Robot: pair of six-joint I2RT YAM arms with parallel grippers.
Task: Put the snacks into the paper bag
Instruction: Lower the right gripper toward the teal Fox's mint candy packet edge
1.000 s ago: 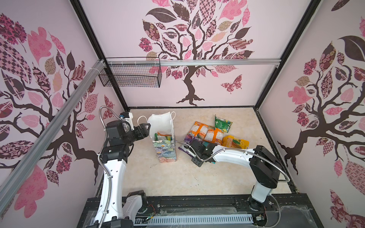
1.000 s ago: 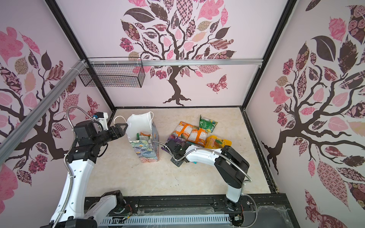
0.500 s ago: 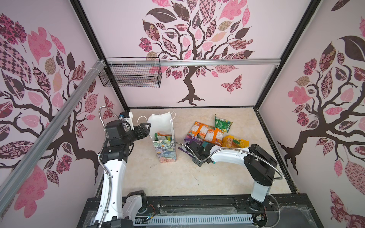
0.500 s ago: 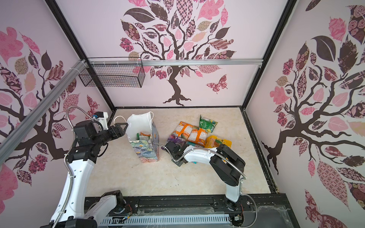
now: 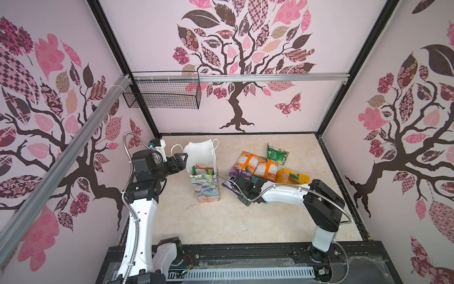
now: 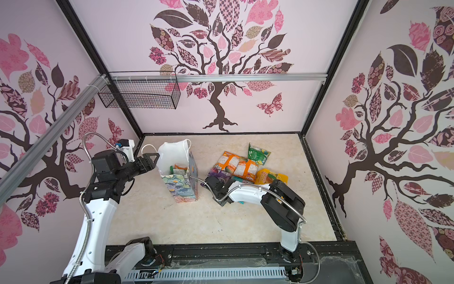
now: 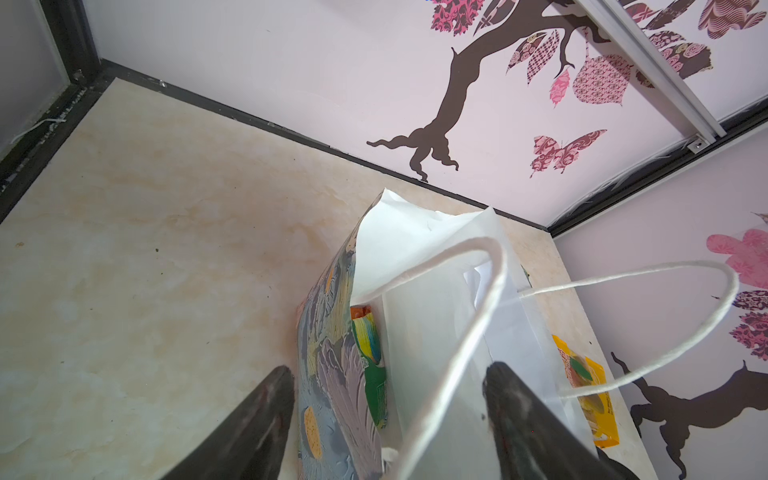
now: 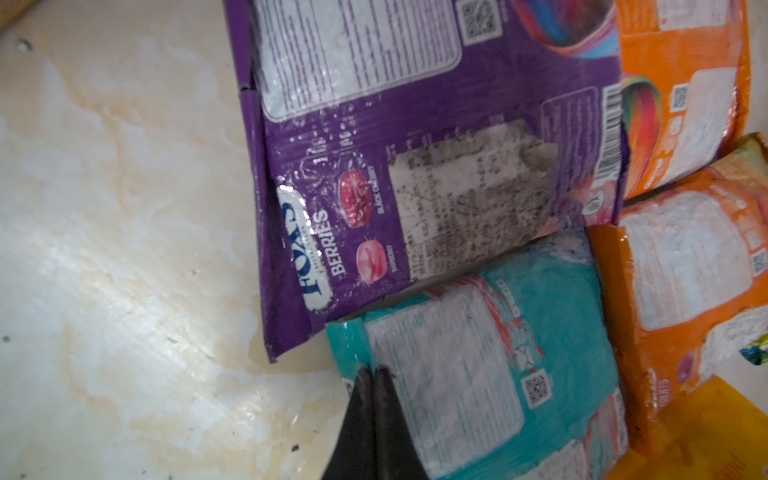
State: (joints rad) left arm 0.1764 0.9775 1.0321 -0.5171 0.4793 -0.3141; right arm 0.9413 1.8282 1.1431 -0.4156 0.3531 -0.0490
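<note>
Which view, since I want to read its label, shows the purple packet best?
The right wrist view: the purple packet lies close, its Berries print readable. Both top views show only a small purple patch; the left wrist view shows none.

We see the floral paper bag (image 5: 207, 189) standing upright and open, a few snacks (image 5: 203, 169) inside. Beside it, a purple packet (image 8: 498, 95), teal packet (image 8: 540, 299), orange packets (image 5: 255, 167), green packet (image 5: 277, 153) and yellow packet (image 5: 292, 176) lie flat, overlapping.
</note>
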